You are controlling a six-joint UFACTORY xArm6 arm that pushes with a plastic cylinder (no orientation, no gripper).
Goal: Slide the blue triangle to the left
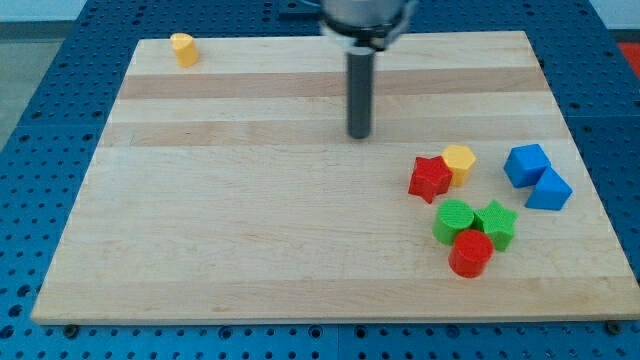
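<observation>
Our tip rests on the wooden board, touching no block. The blue triangle lies well to the view's right and lower, near the right edge, touching the blue cube. Its pointing direction and long axis cannot be made out.

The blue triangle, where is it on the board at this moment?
The blue triangle lies near the view's right edge of the board, touching the blue cube just above-left of it. My tip is far to its left.
</observation>
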